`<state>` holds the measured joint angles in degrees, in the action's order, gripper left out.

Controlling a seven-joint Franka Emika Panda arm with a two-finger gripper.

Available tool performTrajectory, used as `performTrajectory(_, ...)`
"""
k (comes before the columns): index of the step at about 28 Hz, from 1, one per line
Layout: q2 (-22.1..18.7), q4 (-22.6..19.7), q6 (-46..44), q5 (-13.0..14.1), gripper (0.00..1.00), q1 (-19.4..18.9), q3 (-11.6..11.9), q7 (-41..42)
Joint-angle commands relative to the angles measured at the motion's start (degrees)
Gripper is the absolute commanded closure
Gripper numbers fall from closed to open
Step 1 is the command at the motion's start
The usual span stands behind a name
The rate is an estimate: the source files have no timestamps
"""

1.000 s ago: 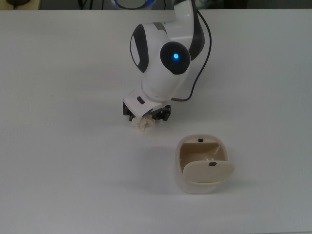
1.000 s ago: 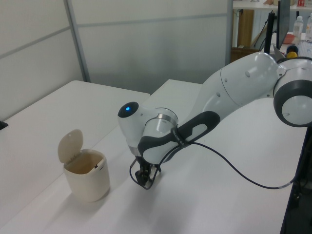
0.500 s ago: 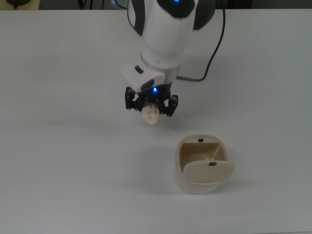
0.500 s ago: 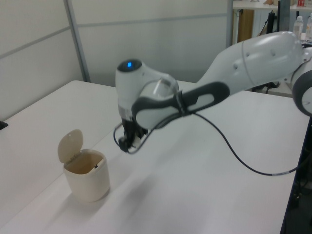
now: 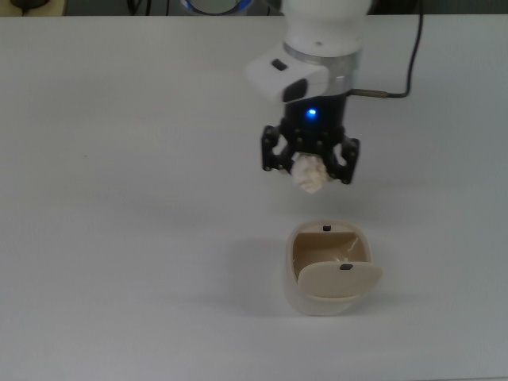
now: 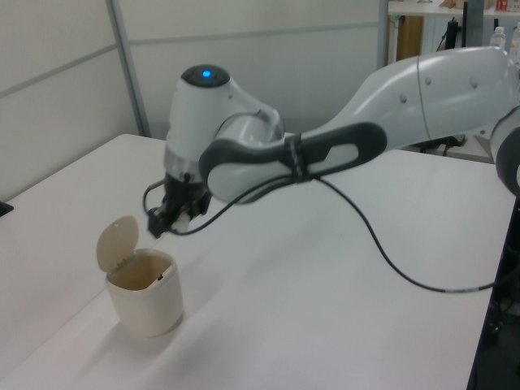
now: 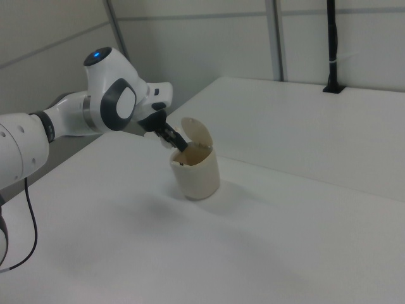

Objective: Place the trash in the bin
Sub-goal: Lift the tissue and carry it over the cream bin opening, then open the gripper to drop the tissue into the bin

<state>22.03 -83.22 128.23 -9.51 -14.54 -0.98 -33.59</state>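
Cream-white and lumpy, the trash (image 5: 309,173) sits pinched between the two black fingers (image 5: 274,155) of the gripper (image 5: 310,168), a little above the middle of the top view, with its lower edge poking out below the fingertips. The gripper hangs in the air clear of the table (image 5: 119,238), closed on the wad, under the arm (image 5: 317,48) that comes down from the upper edge of the top view with a blue light glowing on it. The bin (image 5: 327,270) stands on the table just below the gripper in the top view, right of centre and in the lower half, its lid (image 5: 340,279) swung up so the tan inside shows. Trash and bin are apart, the wad lying just above the bin's upper rim in the top view. In the left view the gripper (image 6: 172,218) hovers just above and to the right of the bin (image 6: 145,291), at the lower left, with the lid (image 6: 117,242) standing upright. In the right view the gripper (image 7: 169,137) sits near the frame's middle, just left of the raised lid (image 7: 196,134) and above the bin (image 7: 196,172); the wad there is too hidden to make out. A black cable (image 6: 390,252) loops from the arm across the table.
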Motion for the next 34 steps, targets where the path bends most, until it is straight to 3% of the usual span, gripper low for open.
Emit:
performTrajectory(1, 5.4, 2.4, 6.4, -6.8, 1.00, -2.6, 0.7, -12.0)
performTrajectory(2, 6.0, 2.4, 7.3, -8.5, 1.00, -2.7, 0.7, -14.1)
performTrajectory(3, 7.0, 2.4, 8.9, -11.8, 1.00, -2.9, 0.6, -17.4)
performTrajectory(5, 7.8, 2.4, 9.9, -14.2, 0.98, -3.0, 0.6, -20.0)
performTrajectory(8, 8.3, 2.4, 10.9, -15.1, 0.96, -3.0, 0.6, -21.2)
performTrajectory(11, 9.3, 3.4, 11.2, -15.2, 0.74, -3.0, 0.8, -21.4)
performTrajectory(12, 9.3, 3.8, 11.2, -15.2, 0.60, -3.0, 0.9, -21.5)
performTrajectory(13, 9.8, 3.9, 11.1, -15.4, 0.01, -3.0, 1.1, -22.0)
performTrajectory(34, 8.1, 3.9, 9.3, -16.2, 0.00, -3.0, 1.4, -21.7)
